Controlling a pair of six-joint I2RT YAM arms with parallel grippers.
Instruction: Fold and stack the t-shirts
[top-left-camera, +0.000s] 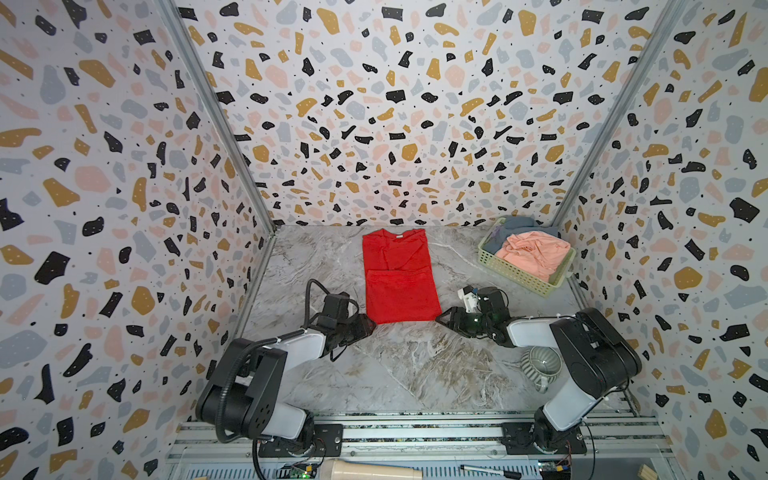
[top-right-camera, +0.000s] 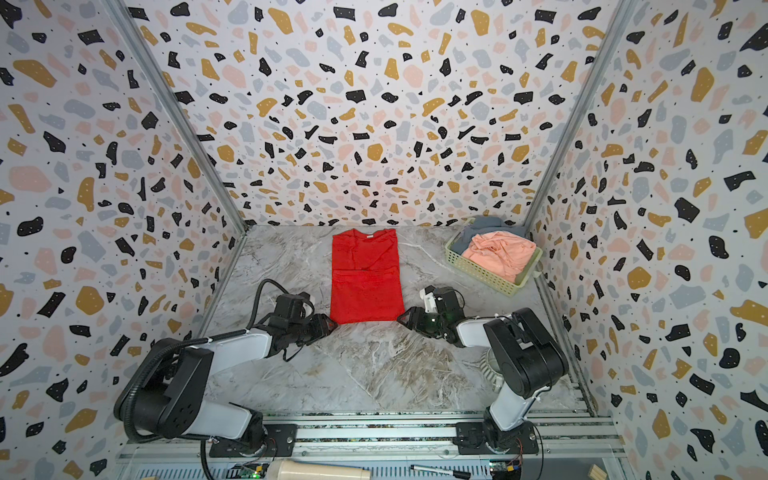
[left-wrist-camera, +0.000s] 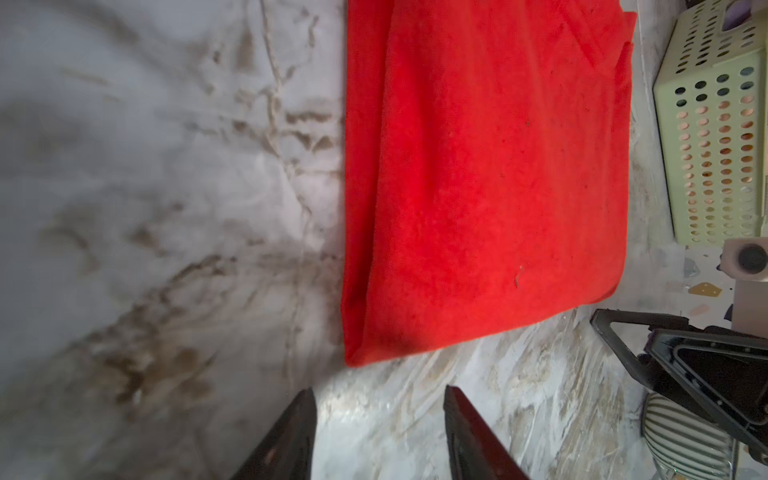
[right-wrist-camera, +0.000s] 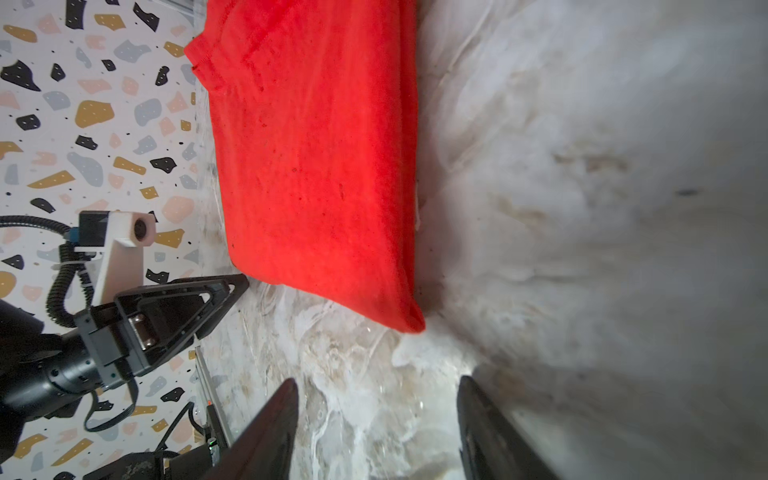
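Left gripper (left-wrist-camera: 379, 390), right gripper (right-wrist-camera: 378, 379) spread, empty, at red shirt (top-left-camera: 399, 278) near corners. Risk: pinching top layer only would undo fold.

Top views: you are looking steeply down, sharing the grey marble-patterned tabletop (top-left-camera: 415, 374).
Wrist views: you are facing the bright red cloth t-shirt (left-wrist-camera: 498, 187) closely from opposite sides.

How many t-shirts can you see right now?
3: bright red cloth t-shirt lying mid-table; crumpled salmon-pink t-shirt and grey-blue t-shirt in the pale green lattice basket. More may hide beneath.
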